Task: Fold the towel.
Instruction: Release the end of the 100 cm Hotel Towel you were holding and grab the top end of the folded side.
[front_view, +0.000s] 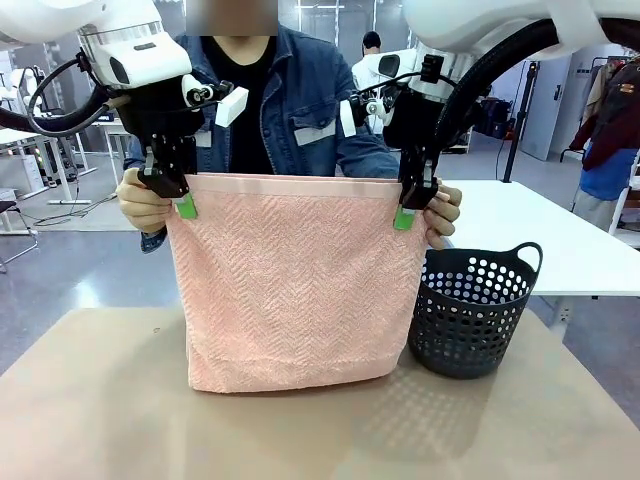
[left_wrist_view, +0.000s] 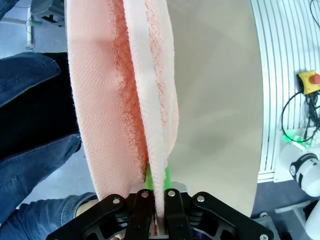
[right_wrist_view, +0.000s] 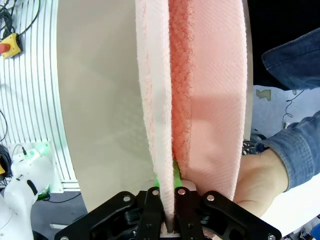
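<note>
The salmon-pink towel (front_view: 298, 285) hangs doubled over in the front view, its top edge stretched level and its lower edge resting on the tan table (front_view: 100, 410). My left gripper (front_view: 185, 207) is shut on the towel's upper left corner, and my right gripper (front_view: 404, 217) is shut on the upper right corner. A person's hands (front_view: 143, 205) hold the same corners just outside my fingers. In the left wrist view the towel (left_wrist_view: 125, 100) runs up from between my green pads (left_wrist_view: 148, 175). The right wrist view shows the towel (right_wrist_view: 200, 90) pinched the same way, with the person's hand (right_wrist_view: 260, 180) beside it.
A dark perforated plastic basket (front_view: 470, 310) stands on the table right of the towel, close to its lower corner. The person in a denim jacket (front_view: 300, 110) stands right behind the towel. A white table (front_view: 540, 235) lies beyond on the right.
</note>
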